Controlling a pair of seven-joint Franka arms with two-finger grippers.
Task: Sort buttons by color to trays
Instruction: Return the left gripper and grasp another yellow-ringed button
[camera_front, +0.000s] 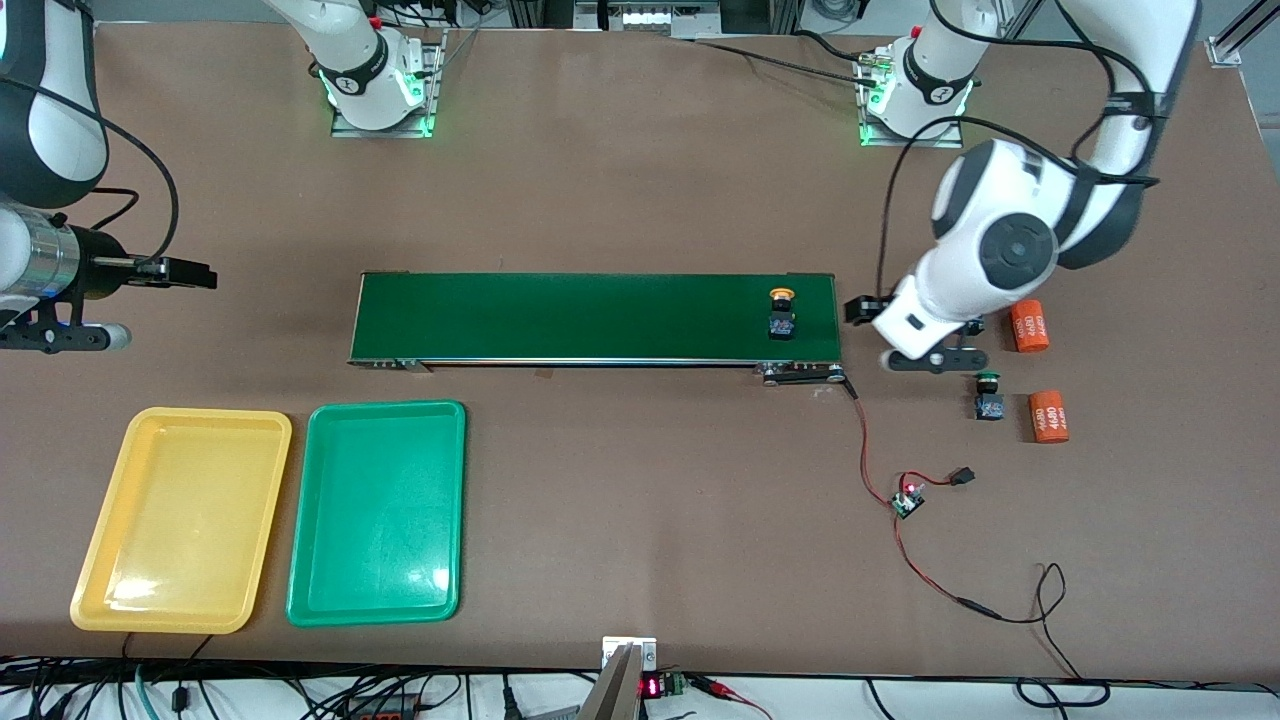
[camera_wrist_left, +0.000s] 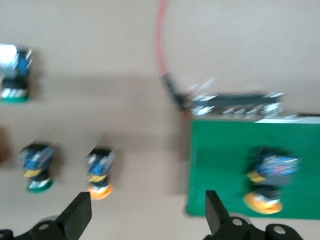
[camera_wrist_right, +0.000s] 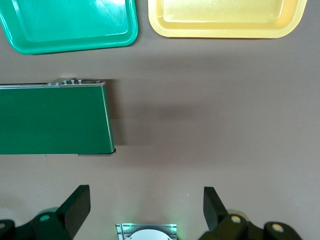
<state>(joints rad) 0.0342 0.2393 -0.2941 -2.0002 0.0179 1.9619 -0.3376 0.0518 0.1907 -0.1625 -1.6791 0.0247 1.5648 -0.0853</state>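
One yellow-capped button stands on the dark-green belt near its end toward the left arm. My left gripper hangs open and empty over the table just off that belt end. In the left wrist view another yellow-capped button and two green-capped buttons lie on the table. The front view shows only one green-capped button. The yellow tray and green tray hold nothing. My right gripper waits open.
Two orange cylinders lie beside the loose buttons toward the left arm's end. A red-and-black wire runs from the belt's corner to a small circuit board, nearer the front camera.
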